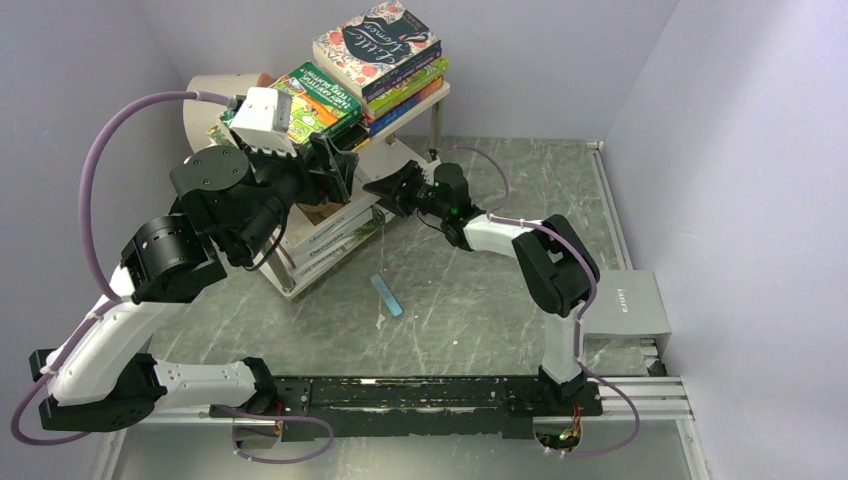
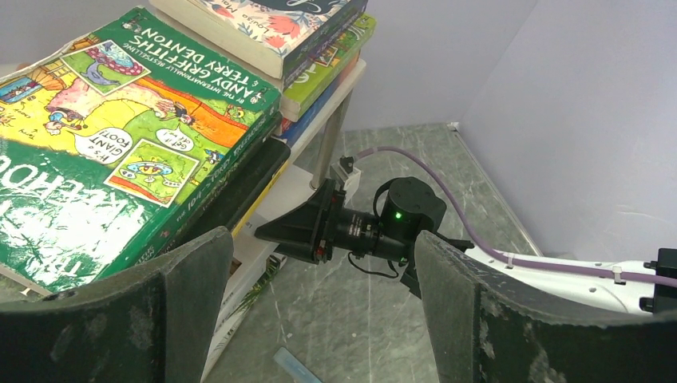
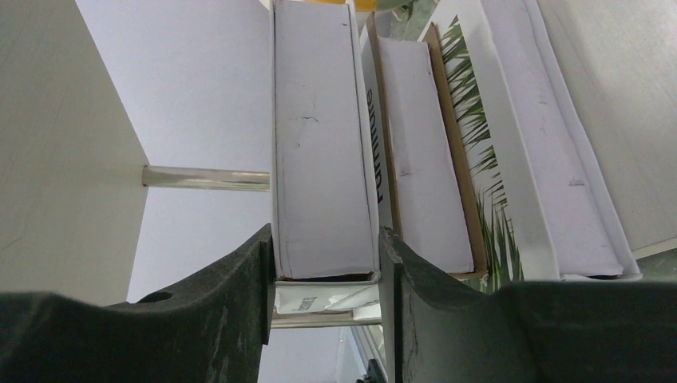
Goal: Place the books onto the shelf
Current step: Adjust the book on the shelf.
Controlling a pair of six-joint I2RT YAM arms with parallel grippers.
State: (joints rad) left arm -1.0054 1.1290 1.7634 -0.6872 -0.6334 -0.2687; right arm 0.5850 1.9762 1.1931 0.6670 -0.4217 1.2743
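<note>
On the shelf's [image 1: 441, 93] top board lie the paperbacks [image 1: 378, 45]; under it, larger books [image 1: 330, 240]. Right fingers [image 3: 231, 295] pinch a white book [image 3: 323, 159] in that lower tier, and left fingers [image 2: 176, 303] hang spread beside the top pile. Apparently no book remains off the shelf.

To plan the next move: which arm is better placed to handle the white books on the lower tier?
Right. The right gripper clamps a white book there on both sides. The left gripper is open by the green Treehouse book, holding nothing.
</note>
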